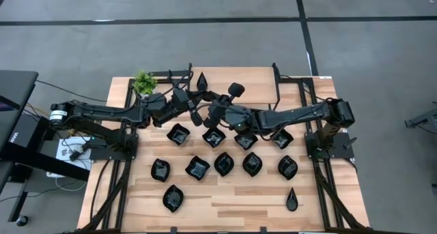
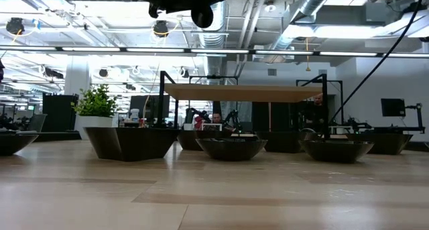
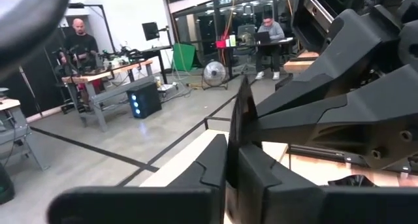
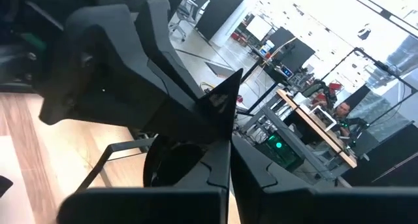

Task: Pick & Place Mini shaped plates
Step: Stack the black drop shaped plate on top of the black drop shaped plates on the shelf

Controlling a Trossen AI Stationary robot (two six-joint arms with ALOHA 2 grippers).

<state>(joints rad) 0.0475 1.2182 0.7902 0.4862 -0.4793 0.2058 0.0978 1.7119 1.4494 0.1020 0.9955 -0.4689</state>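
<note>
Left of the meeting fingers, near the far edge of the wooden tabletop [image 1: 232, 217], stands a small green potted plant [image 1: 144, 82]. The left gripper [image 1: 193, 110] reaches in from the left and hangs in the air above the tabletop. Its fingers [image 3: 209, 168] are clenched on the thin edge of a narrow black plate [image 3: 243, 116], which stands upright between them with its pointed tip up.

Directly opposite, the right gripper [image 1: 209, 115] comes in from the right. Its fingers [image 4: 196, 178] are pressed tight on the same narrow black plate, whose pointed end [image 4: 221, 105] rises above them. So the plate is held off the tabletop by both grippers at once.

The held plate is a teardrop plate [image 1: 202, 79]. On the near side of the fingers lies a row of four wavy black plates [image 1: 179, 134], and then a row of five plates, the second from the left wavy and the others leaf-like. Nearer the front edge there is a single oval plate [image 1: 173, 198] to the left, and a second teardrop plate [image 1: 292, 199] well to the right.
</note>
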